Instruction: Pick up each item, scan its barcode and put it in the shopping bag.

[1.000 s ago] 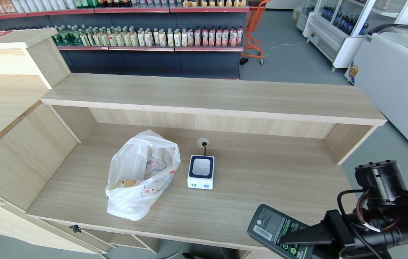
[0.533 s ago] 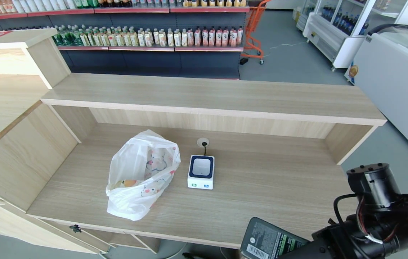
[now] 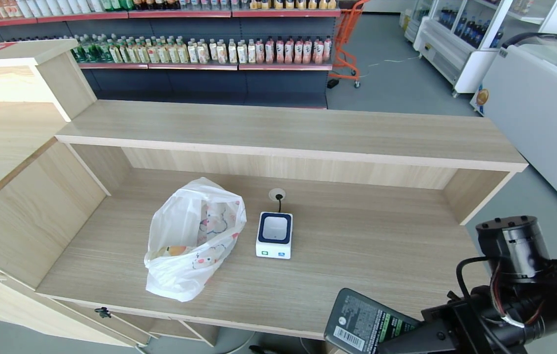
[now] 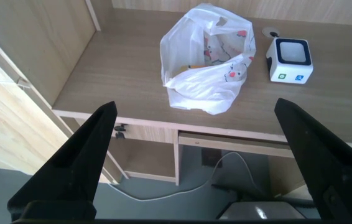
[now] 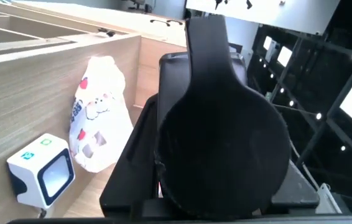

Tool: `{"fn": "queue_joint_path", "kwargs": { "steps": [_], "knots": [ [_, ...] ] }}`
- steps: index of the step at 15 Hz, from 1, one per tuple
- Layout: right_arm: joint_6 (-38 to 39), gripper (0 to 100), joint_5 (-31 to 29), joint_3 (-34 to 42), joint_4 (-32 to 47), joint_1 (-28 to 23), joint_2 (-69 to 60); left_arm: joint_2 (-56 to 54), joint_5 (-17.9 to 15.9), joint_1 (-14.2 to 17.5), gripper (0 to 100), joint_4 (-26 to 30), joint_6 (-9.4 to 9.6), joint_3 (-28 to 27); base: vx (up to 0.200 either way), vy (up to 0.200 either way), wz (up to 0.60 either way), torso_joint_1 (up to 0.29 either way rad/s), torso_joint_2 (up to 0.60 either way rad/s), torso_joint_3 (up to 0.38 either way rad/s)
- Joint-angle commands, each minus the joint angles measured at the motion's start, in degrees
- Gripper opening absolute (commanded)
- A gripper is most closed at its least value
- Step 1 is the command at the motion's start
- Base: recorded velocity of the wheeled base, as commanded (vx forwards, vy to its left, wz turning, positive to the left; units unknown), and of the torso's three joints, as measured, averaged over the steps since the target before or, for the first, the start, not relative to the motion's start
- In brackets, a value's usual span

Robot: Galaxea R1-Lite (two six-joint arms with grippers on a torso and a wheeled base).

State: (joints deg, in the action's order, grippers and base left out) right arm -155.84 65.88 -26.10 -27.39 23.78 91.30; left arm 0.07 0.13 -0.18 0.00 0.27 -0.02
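Right gripper [image 3: 398, 338] was clamped on a dark packet [image 3: 359, 319], barcode side up, at 5 o'clock from the scanner [image 3: 274, 235], past the counter's [image 3: 381, 255] near edge. Shopping bag [image 3: 194, 241] sat just beside the scanner at its 9 o'clock. Left gripper [image 4: 196, 106] hung with fingers wide apart, off the counter at the bag's 6 o'clock.

Pretty standard little shop setup here. Light wood table [image 3: 357, 255] with a raised ledge [image 3: 288, 130] running along its far side and wood side panels at both ends. Behind it there's a dark shelf unit [image 3: 199, 86] with red edges, packed with rows of bottles [image 3: 199, 50]. The floor [image 3: 396, 83] is plain grey, with an orange trolley [image 3: 349, 34] parked past the shelves. Off to the right sits a white chest freezer [image 3: 539, 103], with glass-door coolers [image 3: 455, 29] further back. Bright, even light all over.
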Motion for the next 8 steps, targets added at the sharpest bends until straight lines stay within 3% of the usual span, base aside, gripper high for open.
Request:
{"fn": "queue_joint_path", "kwargs": {
  "steps": [1, 8],
  "knots": [
    [0.72, 0, 0.13, -0.97, -1.44, 0.65, -0.15, 0.01, 0.04, 0.01, 100, 0.00, 0.00, -0.06, 0.000, 0.000, 0.00, 0.000, 0.00, 0.000],
    [1.24, 0, 0.39, -1.50, -2.23, 0.83, -0.33, 0.01, 0.04, 0.01, 100, 0.00, 0.00, 0.02, 0.000, 0.000, 0.00, 0.000, 0.00, 0.000]
  ]
}}
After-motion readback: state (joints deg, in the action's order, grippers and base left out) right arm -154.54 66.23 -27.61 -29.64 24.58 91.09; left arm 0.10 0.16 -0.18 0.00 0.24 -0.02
